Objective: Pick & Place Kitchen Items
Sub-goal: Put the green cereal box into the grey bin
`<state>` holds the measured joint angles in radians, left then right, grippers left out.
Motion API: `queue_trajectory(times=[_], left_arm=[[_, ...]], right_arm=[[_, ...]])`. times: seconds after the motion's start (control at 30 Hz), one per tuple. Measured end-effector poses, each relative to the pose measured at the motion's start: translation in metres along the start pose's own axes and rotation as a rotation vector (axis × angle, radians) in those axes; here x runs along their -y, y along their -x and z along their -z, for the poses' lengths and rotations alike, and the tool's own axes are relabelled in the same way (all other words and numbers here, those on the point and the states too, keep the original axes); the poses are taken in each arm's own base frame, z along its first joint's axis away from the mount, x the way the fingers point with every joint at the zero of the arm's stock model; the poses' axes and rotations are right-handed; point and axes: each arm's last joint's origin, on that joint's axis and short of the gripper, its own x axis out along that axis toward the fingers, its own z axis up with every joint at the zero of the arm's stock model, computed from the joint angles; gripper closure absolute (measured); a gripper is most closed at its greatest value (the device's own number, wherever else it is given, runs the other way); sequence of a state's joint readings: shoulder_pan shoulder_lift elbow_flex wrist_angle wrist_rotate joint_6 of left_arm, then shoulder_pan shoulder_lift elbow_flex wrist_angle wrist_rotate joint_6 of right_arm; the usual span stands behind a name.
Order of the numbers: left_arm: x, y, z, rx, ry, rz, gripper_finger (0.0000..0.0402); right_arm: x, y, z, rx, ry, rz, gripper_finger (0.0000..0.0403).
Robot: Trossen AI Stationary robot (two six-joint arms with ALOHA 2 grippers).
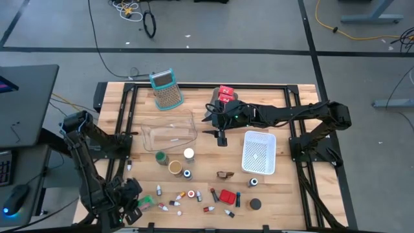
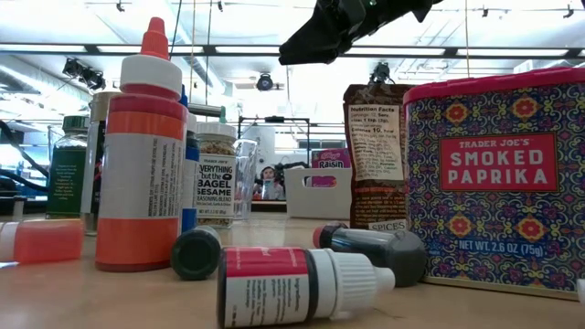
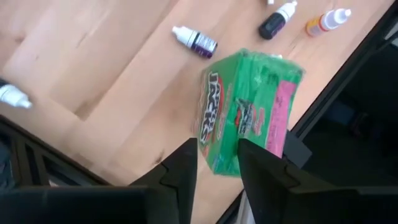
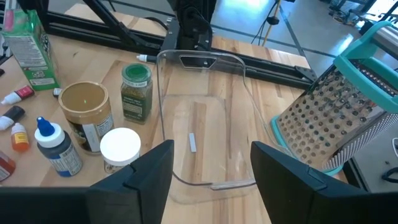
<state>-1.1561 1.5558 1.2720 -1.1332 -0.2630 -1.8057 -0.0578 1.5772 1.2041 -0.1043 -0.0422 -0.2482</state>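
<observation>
Left gripper (image 3: 214,163) sits at the near-left corner of the tabletop (image 1: 284,200), fingers (image 3: 183,165) narrow and straddling the lower edge of a green box (image 3: 245,118); can't tell whether they actually clamp it. Green box is tilted, right at the tabletop edge by the black frame rail, with small dropper bottles (image 3: 194,40) lying just beyond it. Right gripper (image 1: 222,137) hangs mid-table, fingers (image 4: 149,171) wide apart, nothing between them, just to the right of a clear glass dish (image 4: 202,124). Beside that dish: green-lidded spice jar (image 4: 135,90), tan-lidded jar (image 4: 86,115), white-lidded jar (image 4: 119,148), blue-capped bottle (image 4: 53,146). Teal-handled grater (image 1: 166,88) stands at the far side. White basket (image 1: 259,153) lies right of centre; red packets (image 1: 226,94) at the far edge. More small bottles and a red tin (image 1: 227,196) are scattered along the near edge.
</observation>
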Motion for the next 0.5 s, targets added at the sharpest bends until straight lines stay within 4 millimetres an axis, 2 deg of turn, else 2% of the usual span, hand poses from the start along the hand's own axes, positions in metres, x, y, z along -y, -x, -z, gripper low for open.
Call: queue_trajectory(times=[0.5], left_arm=[[0.0005, 0.0001, 0.0006, -0.010, 0.008, 0.004, 0.0287]], right_arm=[[0.0001, 0.0000, 0.0001, 0.000, 0.000, 0.000, 0.0179]])
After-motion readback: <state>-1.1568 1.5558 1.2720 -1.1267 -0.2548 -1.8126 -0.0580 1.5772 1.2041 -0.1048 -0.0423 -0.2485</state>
